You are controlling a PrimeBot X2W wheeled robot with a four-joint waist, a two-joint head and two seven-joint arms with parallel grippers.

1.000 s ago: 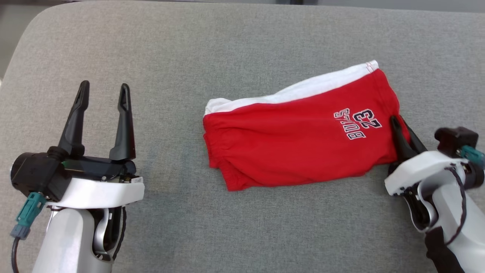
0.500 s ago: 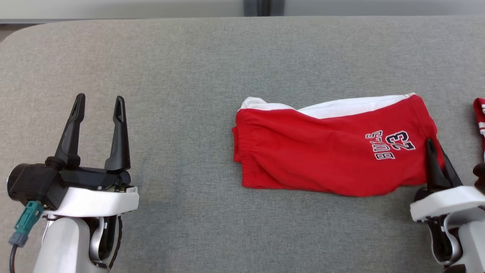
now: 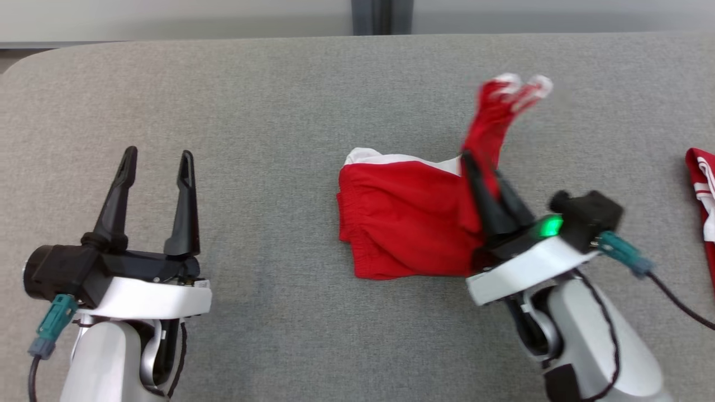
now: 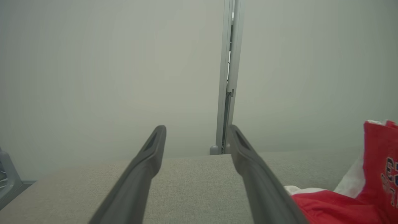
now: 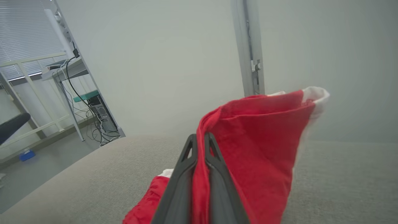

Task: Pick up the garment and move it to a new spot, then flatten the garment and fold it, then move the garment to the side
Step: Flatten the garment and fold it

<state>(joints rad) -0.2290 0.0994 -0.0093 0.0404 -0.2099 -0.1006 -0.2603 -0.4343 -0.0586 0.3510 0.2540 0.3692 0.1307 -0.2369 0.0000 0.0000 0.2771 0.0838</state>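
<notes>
The garment [image 3: 402, 223] is a pair of red shorts with a white side panel, lying on the grey table [image 3: 279, 111] right of centre. Its right end is lifted and stands up as a blurred red flap [image 3: 494, 120]. My right gripper [image 3: 480, 167] is shut on that lifted end, with red cloth [image 5: 258, 140] pinched between the fingers [image 5: 183, 174] in the right wrist view. My left gripper [image 3: 156, 159] stands open at the lower left, well away from the shorts, with nothing between its fingers [image 4: 149, 155]. The left wrist view catches the garment [image 4: 357, 199] at its right edge.
Another red and white cloth [image 3: 701, 190] lies at the table's right edge. A pale wall with a metal post [image 3: 380, 17] runs behind the table. The right wrist view has a desk frame with cables [image 5: 77, 93] off the table's left end.
My right gripper has carried the garment's right end up and leftward over the rest of it. The head camera shifted as well. The left gripper stayed open and still.
</notes>
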